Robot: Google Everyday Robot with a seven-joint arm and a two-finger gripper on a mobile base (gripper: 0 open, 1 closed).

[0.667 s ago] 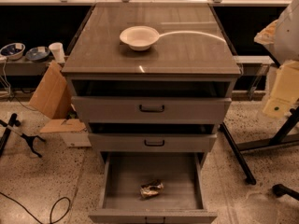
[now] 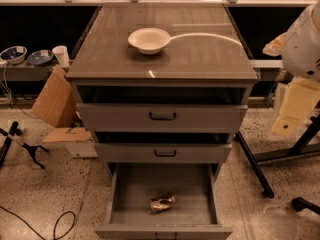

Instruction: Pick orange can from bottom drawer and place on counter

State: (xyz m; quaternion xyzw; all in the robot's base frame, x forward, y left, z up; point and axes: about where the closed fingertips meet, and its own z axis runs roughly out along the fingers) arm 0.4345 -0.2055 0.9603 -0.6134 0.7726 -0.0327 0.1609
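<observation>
At 9 o'clock a sheet of cardboard (image 2: 52,99) leans beside the cabinet, and it plays no part in your job. In the middle, the counter (image 2: 200,59) carries a white bowl (image 2: 149,40) toward 12 o'clock. The bottom drawer (image 2: 130,194) stands pulled fully out at 6 o'clock. The orange can (image 2: 162,202) lies on its side on the drawer floor, near the front and roughly centred, touching no wall. At 3 o'clock the gripper (image 2: 292,106) hangs off the cabinet's right flank, well apart from the can. It holds nothing, and it is fully open.

You are at the very start, I judge: the reach into the drawer has not begun. The next move calls for swinging the arm toward 6 o'clock, then lowering it into the drawer without striking the two upper drawers (image 2: 162,116) that jut out above the back of the tray.

Against the earlier frame, the can, the bowl and all the drawers lie as they did. Only the gripper seems slightly lower and closer to the cabinet.
</observation>
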